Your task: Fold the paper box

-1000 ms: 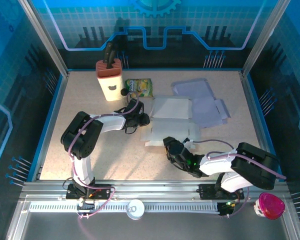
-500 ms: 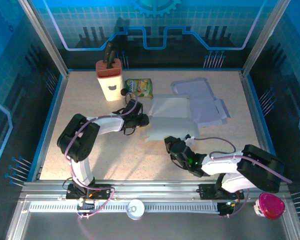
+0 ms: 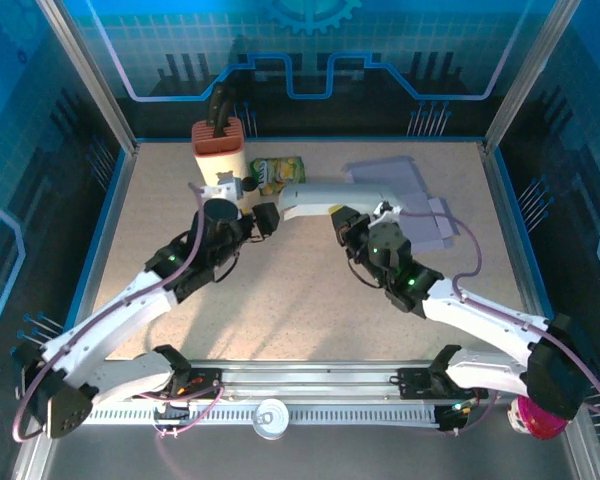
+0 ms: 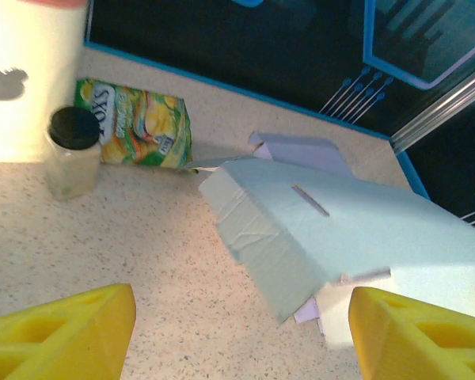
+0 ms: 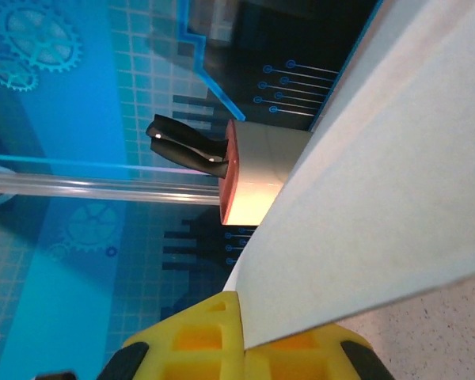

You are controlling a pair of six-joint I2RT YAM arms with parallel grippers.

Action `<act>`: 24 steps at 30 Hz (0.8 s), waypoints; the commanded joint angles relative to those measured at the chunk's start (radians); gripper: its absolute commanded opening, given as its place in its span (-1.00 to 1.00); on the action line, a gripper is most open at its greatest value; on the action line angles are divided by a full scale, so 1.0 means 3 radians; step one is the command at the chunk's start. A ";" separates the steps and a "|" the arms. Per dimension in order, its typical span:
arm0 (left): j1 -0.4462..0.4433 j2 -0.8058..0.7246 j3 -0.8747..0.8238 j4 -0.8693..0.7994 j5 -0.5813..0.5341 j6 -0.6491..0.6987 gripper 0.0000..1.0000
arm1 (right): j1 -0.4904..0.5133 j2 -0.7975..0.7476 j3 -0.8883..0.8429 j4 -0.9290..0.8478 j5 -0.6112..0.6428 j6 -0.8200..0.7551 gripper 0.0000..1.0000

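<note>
Speckled beige tabletop [image 3: 310, 300] is glowing under blue-lit walls. Right claw [image 3: 348, 225] is clamping one edge of the pale bluish paper box [image 3: 320, 195], holding it tilted just ahead of the left claw [image 3: 264, 222], which is gaping wide. I'm guessing that single-edge pinch is risking a slip or a stray crease once the other side starts pushing.

The only lettering stood on the green and yellow snack bag [image 4: 134, 123]: large white tilted letters at its left end, roughly "SOX". The smaller print was illegible.
</note>
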 commanded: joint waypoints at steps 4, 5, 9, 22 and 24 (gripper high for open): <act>-0.0151 -0.0479 0.0150 -0.0622 -0.0321 0.0269 0.44 | -0.0056 -0.0242 0.0765 -0.1191 -0.0453 -0.0410 -1.00; -0.0159 -0.0535 0.0173 -0.0673 -0.0290 0.0316 0.43 | -0.0027 -0.0283 0.0877 -0.1434 -0.0462 -0.0377 -1.00; -0.0163 -0.0755 0.0171 -0.0847 -0.0266 0.0441 0.38 | 0.0222 -0.0425 0.1289 -0.2374 -0.0243 -0.0388 -1.00; -0.0112 -0.0870 0.0360 -0.1540 -0.0278 0.0105 0.36 | 0.0785 0.0072 0.2502 -0.4549 0.0127 0.0701 -1.00; -0.0047 -0.0780 0.0432 -0.1701 -0.0231 0.0011 0.36 | 0.0619 0.0259 0.2570 -0.4483 -0.0054 0.0722 -1.00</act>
